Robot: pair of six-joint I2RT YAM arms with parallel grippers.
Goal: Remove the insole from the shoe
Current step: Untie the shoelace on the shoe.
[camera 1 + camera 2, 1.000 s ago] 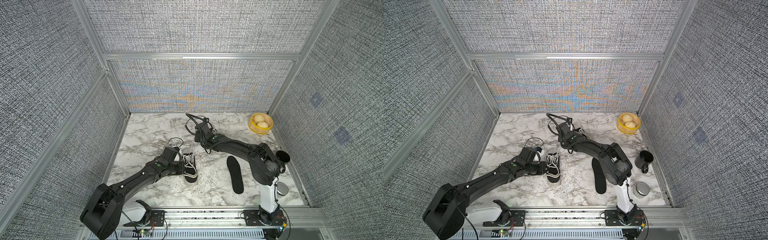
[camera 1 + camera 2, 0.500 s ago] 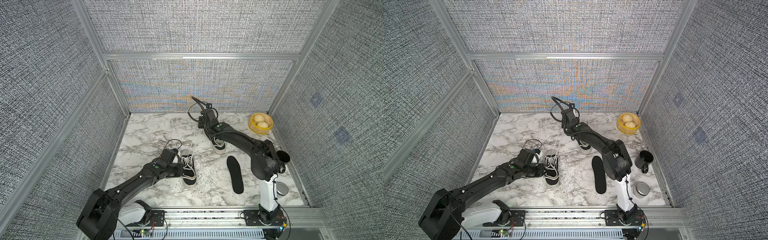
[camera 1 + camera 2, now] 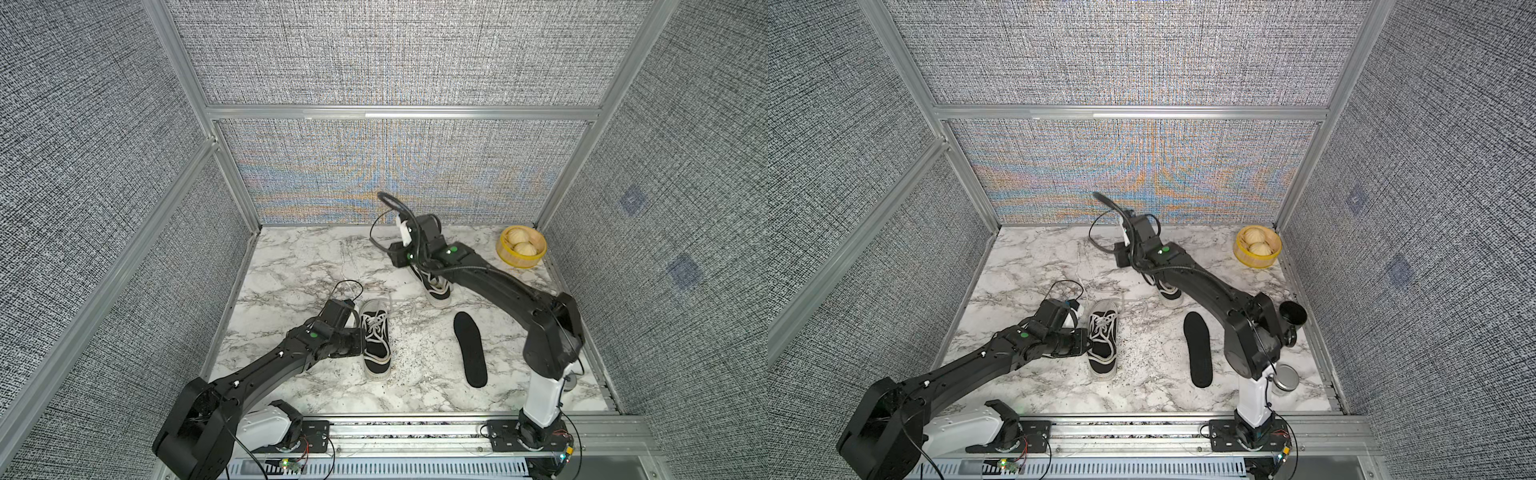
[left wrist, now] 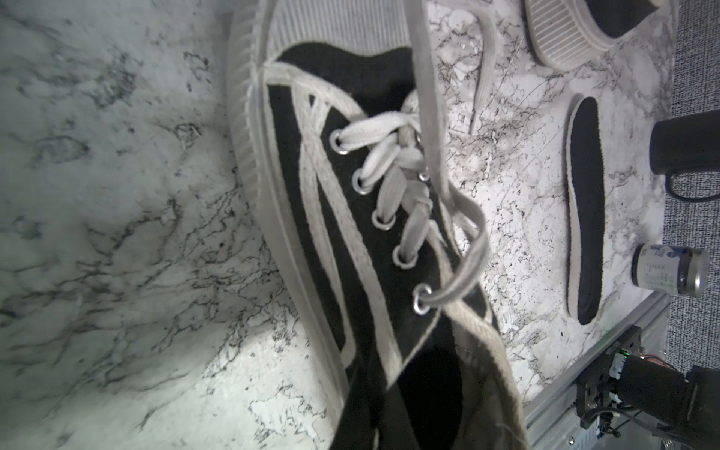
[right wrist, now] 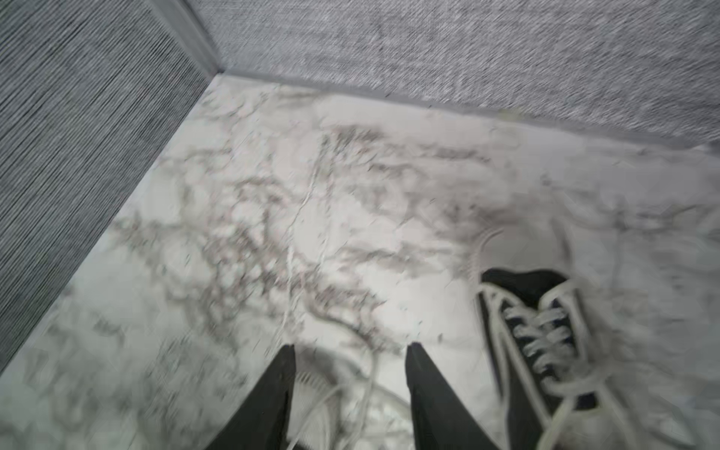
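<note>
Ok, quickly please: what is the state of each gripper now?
Left gripper: shut, against the side of the shoe; whether it grips it cannot be told.
Right gripper: open, holding nothing.

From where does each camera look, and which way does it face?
Top views: high above the front rail, facing down at the table; left arm and right arm in both.
Left wrist: on the left arm, close over the near shoe, facing the insole; only the right arm's base shows.
Right wrist: above the table, facing a wall corner; the right pincer, open, shows.
Shared: top views and left wrist both show the insole.
</note>
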